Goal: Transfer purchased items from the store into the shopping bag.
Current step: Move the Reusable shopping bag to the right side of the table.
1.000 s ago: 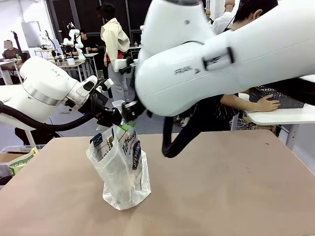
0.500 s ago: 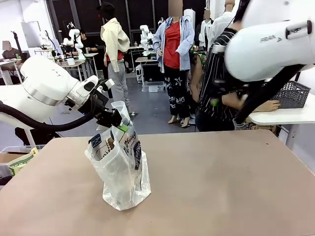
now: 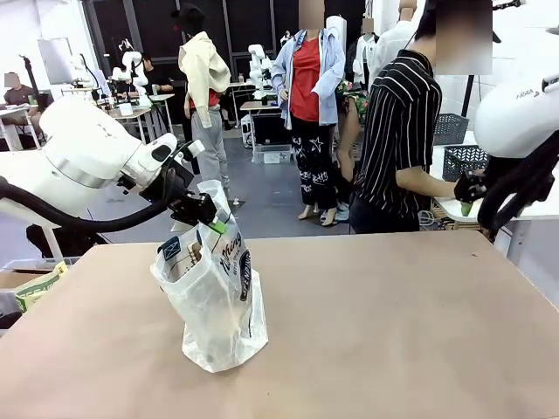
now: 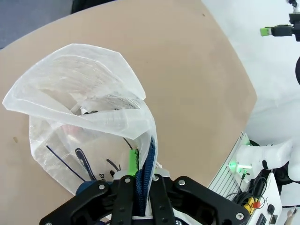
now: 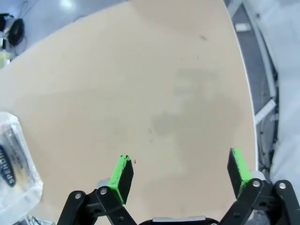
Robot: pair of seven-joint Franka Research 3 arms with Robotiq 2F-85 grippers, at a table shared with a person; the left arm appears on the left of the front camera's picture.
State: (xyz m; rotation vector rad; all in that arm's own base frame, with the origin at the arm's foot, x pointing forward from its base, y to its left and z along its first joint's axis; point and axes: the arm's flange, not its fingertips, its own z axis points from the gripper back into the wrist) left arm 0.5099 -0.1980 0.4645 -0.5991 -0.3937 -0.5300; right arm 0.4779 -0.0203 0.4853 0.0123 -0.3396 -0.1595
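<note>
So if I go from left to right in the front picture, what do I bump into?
Left arm → its shut fingers pinching the shopping bag → person in a striped shirt → right gripper.

Shopping bag (image 3: 214, 301) translucent whitish, navy lettering, navy strap handle (image 4: 144, 176); table (image 3: 393, 323) tan-brown; person's shirt (image 3: 397, 131) black-white striped.

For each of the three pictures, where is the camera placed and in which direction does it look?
Front: between the arms, facing across the table to the person; both arms show.
Left wrist: looks down its shut left claw, pinching the shopping bag handle.
Right wrist: looks down its open right claw at bare tabletop.
Shared: bag and table appear in every view.
</note>
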